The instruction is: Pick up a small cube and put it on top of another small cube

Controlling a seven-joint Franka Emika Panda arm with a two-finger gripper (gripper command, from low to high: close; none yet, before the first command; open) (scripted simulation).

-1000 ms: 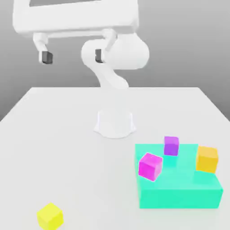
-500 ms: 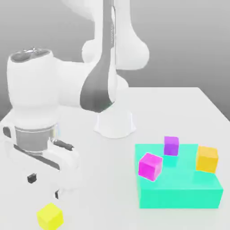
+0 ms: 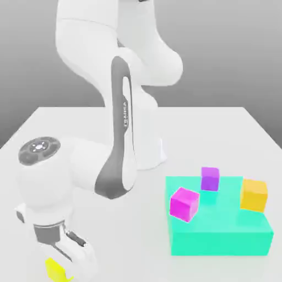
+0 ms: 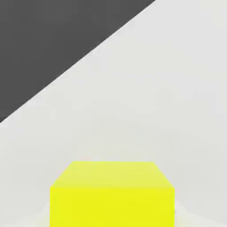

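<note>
Open tabletop [image 3: 71,124] across the rear and the exterior view's left. Arm base [image 3: 144,154] blocks the middle. End effector [image 3: 69,259] low at the near corner on the exterior view's left, crowding the yellow cube [image 3: 55,270]. Teal block [image 3: 220,228] fills the exterior view's right, carrying magenta cube [image 3: 184,204], purple cube [image 3: 210,178] and orange cube [image 3: 254,194], all apart. Bare surface around the yellow cube [image 4: 111,195] in the hand view.
</note>
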